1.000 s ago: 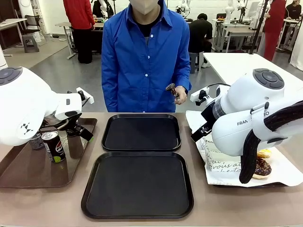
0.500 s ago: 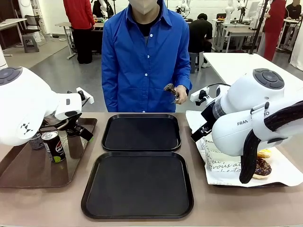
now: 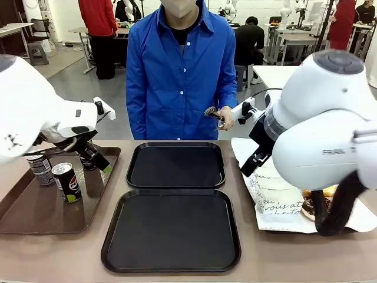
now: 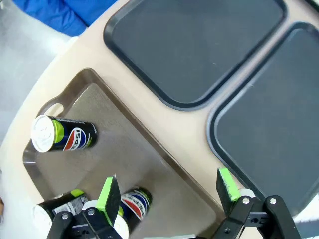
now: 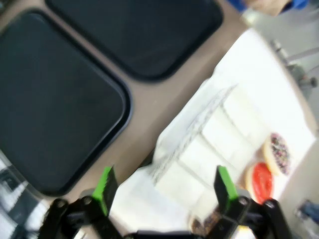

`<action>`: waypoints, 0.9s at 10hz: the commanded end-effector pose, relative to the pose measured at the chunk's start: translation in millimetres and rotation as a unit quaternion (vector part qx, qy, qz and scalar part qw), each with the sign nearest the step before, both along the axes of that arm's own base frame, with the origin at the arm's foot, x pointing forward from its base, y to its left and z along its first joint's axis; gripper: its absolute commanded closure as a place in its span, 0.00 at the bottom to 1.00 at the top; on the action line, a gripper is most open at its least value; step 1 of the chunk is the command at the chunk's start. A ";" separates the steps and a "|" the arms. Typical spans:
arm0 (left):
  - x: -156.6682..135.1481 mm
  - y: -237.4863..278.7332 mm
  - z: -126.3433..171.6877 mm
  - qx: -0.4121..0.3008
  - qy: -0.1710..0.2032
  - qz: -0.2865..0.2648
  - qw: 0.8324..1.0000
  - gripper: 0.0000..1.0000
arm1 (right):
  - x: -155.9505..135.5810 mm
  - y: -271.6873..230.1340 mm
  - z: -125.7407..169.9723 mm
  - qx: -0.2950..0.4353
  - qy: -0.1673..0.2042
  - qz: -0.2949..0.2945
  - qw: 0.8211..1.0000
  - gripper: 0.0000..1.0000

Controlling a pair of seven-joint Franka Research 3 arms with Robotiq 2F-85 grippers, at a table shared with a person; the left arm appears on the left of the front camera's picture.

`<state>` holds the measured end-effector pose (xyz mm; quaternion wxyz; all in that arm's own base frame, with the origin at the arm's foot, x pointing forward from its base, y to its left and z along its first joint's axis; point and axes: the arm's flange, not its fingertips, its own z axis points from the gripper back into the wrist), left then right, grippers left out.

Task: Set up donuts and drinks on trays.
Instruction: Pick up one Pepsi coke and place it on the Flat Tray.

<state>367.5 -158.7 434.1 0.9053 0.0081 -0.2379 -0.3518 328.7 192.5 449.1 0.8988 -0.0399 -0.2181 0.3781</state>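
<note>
Both black trays (image 3: 171, 230) are sitting bare on the desk (image 3: 59, 253). My left jaws are hanging wide open over the cans (image 4: 64, 138) on the brown tray (image 4: 129, 149), and my right jaws are hanging wide open near the donuts (image 5: 260, 181). I think I am only starting; the next move needs lowering onto one can.

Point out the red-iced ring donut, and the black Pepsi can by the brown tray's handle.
Red-iced ring donut (image 5: 259, 184): right wrist view, its red icing.
Black Pepsi can (image 4: 75, 138): left wrist view, its logo side.
</note>
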 end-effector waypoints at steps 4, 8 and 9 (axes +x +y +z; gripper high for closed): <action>-28.1 1.4 33.9 0.005 0.018 -0.015 1.000 0.00 | -50.0 -3.1 37.5 -0.020 0.033 0.010 0.999 0.00; -14.5 25.4 47.3 -0.204 0.113 -0.021 0.972 0.00 | -50.4 -44.7 53.8 0.182 0.090 -0.068 0.977 0.00; 0.5 52.5 51.2 -0.345 0.161 -0.018 0.924 0.00 | -37.6 -80.8 41.2 0.311 0.135 -0.126 0.932 0.00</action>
